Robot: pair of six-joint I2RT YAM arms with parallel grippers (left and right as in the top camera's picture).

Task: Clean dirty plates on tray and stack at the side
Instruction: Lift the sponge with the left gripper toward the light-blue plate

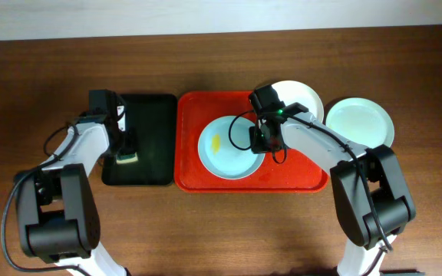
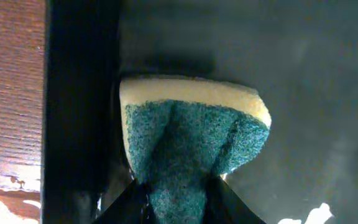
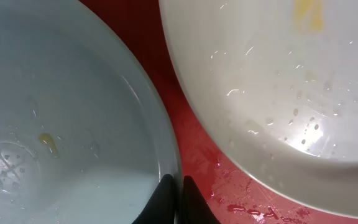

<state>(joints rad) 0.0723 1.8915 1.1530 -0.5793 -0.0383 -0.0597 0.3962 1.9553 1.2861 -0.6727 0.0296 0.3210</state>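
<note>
Pinched between the closed fingers of the left gripper [image 2: 176,196], a sponge [image 2: 191,130], green scouring face toward the wrist and yellow foam at the far edge, down on the black tray [image 2: 291,62]. Clamped shut in the right gripper [image 3: 176,186], the rim of a pale blue plate [image 3: 55,124] on the red tray [image 1: 194,176], with a whiter, yellow-smeared plate [image 3: 278,93] just beside the fingertips on the other side. Well off to that gripper's right, on the wooden table [image 1: 221,230], 1 more pale plate [image 1: 359,123].

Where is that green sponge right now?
In the overhead view, the sponge sits near the left rim of the black tray, left of the red tray, pinched in the left gripper.
</note>
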